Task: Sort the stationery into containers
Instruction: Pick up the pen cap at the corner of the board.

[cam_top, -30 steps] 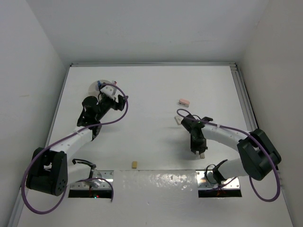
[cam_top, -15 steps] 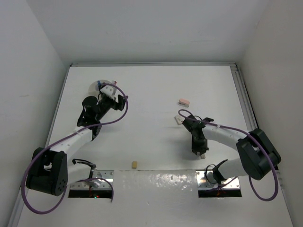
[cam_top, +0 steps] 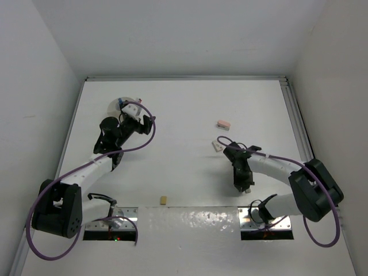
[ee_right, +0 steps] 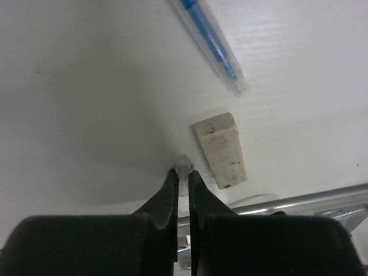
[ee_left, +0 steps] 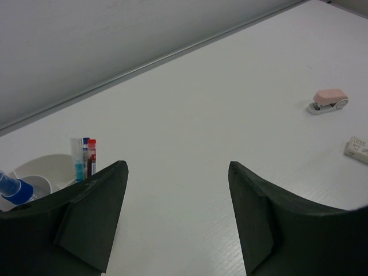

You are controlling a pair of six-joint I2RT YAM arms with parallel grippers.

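Note:
My right gripper (cam_top: 244,185) (ee_right: 183,172) is low over the near table, shut on a small clear piece (ee_right: 183,165) that pokes out between the tips; I cannot tell what it is. A dirty white block (ee_right: 221,149) lies just right of the tips, and a blue pen (ee_right: 210,43) lies beyond. My left gripper (cam_top: 147,124) (ee_left: 175,164) is open and empty beside the white bowl (cam_top: 118,103) (ee_left: 43,167). The bowl holds red and blue pens (ee_left: 87,155) and a blue-capped bottle (ee_left: 14,190).
A pink stapler (cam_top: 223,123) (ee_left: 328,99) and a small white block (cam_top: 217,144) (ee_left: 357,148) lie mid-table on the right. A tan block (cam_top: 164,199) lies near the front metal plate (cam_top: 190,221). Walls close in on the left, right and back.
My right gripper has shifted slightly to the right and nearer the front edge, and has just closed. The left arm has not moved.

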